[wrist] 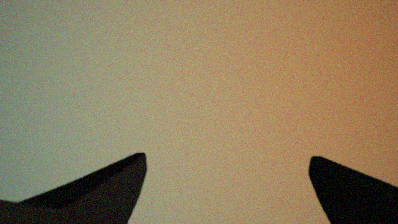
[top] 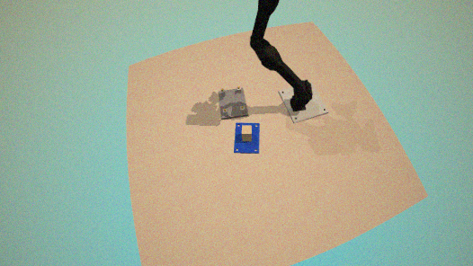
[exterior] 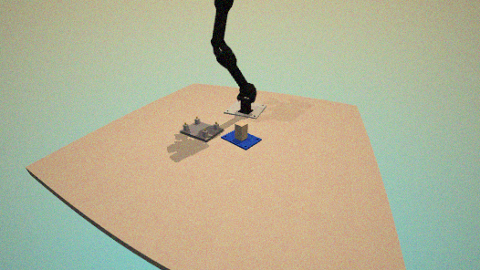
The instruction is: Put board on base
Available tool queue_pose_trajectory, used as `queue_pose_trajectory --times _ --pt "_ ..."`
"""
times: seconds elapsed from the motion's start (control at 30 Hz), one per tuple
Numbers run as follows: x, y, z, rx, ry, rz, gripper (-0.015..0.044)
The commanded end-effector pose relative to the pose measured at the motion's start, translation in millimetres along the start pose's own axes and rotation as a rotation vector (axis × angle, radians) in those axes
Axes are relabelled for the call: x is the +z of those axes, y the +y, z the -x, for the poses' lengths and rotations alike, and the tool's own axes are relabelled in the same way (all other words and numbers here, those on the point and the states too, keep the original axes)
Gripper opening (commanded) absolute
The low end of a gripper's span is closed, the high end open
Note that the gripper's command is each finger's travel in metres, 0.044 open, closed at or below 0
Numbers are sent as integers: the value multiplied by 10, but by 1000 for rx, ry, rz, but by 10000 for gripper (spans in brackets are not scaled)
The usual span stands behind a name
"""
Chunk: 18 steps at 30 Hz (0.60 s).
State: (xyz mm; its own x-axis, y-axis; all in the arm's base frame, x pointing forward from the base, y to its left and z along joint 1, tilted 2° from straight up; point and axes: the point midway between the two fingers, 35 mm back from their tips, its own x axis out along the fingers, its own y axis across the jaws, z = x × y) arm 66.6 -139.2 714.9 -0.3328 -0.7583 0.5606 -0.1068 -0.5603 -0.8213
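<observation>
The end effector [wrist: 226,163] was nearly fully open and empty. The board [top: 246,148] [exterior: 246,143] lay beside the base [top: 233,101] [exterior: 201,130], handle up. A slightly turned grip on the handle [top: 246,134] [exterior: 241,132] could have left holes missing pins, tilting the board.

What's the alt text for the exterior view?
A blue board lies flat on the table, block handle up, beside a grey base with four gold-pinned posts, not yet mounted. Behind them, a black arm rises from a pale plate out of frame; its gripper is not visible.
</observation>
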Motion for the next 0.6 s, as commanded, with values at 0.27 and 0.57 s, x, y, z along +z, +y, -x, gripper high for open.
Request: queue_pose_trajectory --times 0.27,0.57 --pt "-996 -92 -118 -109 306 -30 440" --pt "-2185 -293 321 -337 712 -131 440"
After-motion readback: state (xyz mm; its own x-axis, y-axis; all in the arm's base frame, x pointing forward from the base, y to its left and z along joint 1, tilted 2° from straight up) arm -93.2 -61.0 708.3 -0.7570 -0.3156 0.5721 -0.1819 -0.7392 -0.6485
